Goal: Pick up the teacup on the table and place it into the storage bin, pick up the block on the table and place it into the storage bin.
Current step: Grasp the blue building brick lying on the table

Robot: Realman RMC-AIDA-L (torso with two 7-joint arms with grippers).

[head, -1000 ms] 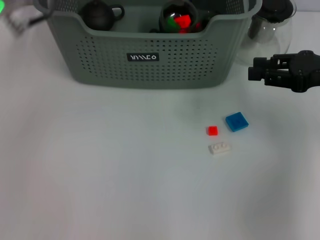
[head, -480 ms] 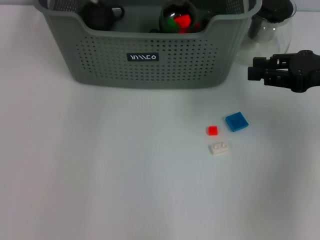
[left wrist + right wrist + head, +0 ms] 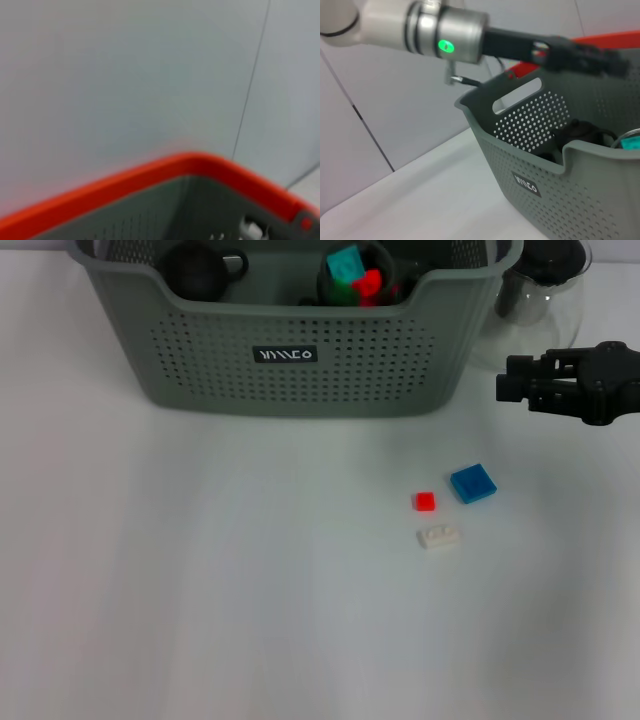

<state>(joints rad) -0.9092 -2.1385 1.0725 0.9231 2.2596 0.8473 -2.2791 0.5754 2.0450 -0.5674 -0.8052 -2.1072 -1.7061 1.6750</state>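
From the head, one grey-green perforated plastic storage bin (image 3: 290,340) holds one dark teacup (image 3: 197,268) and a teal block (image 3: 346,262). Three small blocks lie on the white table (image 3: 200,590): red (image 3: 425,501), blue (image 3: 473,483), white (image 3: 438,536). The right gripper (image 3: 505,380) hovers beside the bin; its jaws I cannot tell. In the right wrist view, the left gripper (image 3: 615,62) is above the bin, jaws unclear.

A clear glass pitcher (image 3: 545,285) with a dark lid stands on the white table (image 3: 200,570), at its far right.

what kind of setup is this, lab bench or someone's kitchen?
Most likely a lab or test bench, not a kitchen. A plain white table holds only staged props: a perforated grey-green storage bin, a few toy blocks such as the blue block, and a glass pitcher. Bare panelled walls show behind.
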